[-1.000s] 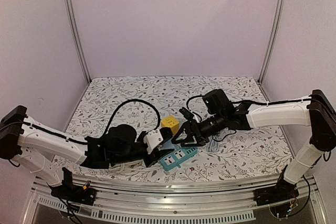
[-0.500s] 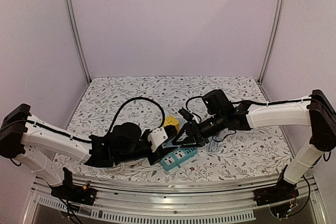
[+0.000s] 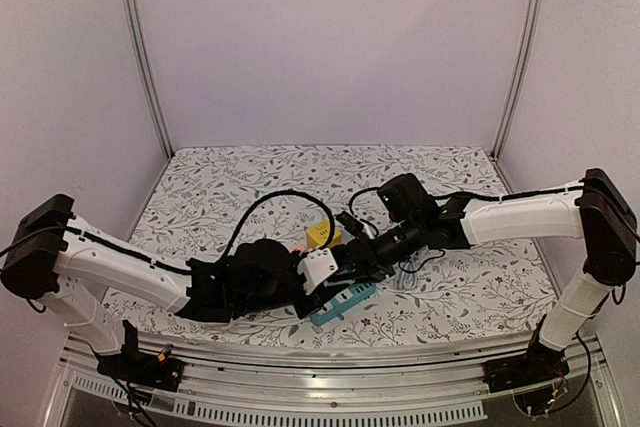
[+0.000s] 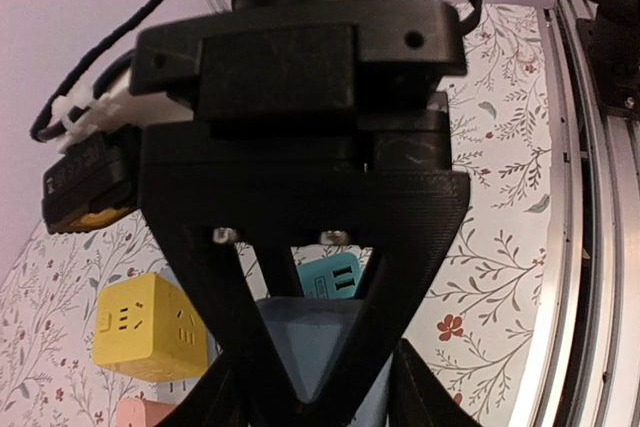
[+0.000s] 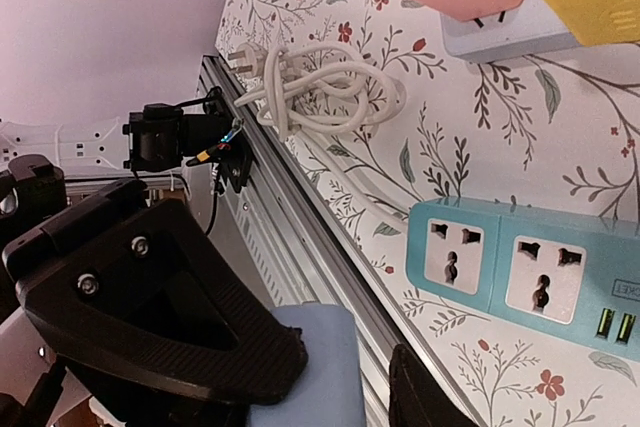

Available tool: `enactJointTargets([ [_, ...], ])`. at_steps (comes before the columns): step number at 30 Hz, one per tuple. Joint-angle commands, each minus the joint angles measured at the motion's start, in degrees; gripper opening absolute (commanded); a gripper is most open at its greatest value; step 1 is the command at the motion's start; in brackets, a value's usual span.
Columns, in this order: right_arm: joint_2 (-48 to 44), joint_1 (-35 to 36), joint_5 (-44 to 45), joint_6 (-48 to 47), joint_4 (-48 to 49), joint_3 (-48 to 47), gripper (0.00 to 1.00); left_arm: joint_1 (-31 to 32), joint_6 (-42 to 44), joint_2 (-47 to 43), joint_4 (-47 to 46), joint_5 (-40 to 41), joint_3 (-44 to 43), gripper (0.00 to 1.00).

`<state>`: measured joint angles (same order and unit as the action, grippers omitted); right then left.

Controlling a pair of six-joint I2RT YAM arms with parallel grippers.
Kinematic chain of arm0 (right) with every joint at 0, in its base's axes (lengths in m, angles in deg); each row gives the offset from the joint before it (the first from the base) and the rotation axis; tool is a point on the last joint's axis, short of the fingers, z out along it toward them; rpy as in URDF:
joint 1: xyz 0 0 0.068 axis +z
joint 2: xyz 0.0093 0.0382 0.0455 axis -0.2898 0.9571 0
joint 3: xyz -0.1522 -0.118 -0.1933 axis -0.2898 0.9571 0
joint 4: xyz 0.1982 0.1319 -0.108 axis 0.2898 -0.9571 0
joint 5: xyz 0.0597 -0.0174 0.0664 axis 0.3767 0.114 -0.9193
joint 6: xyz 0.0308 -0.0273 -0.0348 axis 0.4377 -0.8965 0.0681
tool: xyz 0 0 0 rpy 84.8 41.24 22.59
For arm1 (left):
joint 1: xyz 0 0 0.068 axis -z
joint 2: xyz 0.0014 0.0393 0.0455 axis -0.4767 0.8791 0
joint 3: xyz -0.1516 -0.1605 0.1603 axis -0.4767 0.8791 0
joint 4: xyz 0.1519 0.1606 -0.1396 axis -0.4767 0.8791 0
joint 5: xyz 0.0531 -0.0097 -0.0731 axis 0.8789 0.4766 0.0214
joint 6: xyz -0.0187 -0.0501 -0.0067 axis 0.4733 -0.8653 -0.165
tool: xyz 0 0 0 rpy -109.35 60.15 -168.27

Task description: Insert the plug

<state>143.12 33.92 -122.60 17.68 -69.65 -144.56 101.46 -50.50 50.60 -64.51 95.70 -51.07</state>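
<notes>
The left pincer (image 4: 308, 377) was clamped on the pale blue plastic plug block (image 4: 310, 347), its fingers slanting down either side of it. The right pincer (image 5: 330, 387) bracketed what I judged to be the same block. One finger lay against it and a gap showed at the other, so whether it gripped could not be told. The teal plastic power strip (image 5: 540, 267) lay flat on the flowered bench (image 3: 250, 177), sockets up, just nearside of where the two pincers met. Its long axis ran near-left to far-right in the overhead view. From the right wrist it lay off to one side of the block, not beneath it. The block would probably need shifting sideways over a socket, then pressing down. Its prongs were hidden.
</notes>
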Motion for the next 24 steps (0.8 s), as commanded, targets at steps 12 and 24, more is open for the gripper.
enactJointTargets([
  [12,-0.50,0.65,3.82,-0.18,-3.59,-0.62,0.32,1.63,0.74,2.40,0.68,5.10,-2.40,0.00],
  [24,-1.02,0.74,1.31,-0.92,-4.01,-0.25,0.36,2.15,1.16,2.58,0.86,6.23,-2.41,0.00],
])
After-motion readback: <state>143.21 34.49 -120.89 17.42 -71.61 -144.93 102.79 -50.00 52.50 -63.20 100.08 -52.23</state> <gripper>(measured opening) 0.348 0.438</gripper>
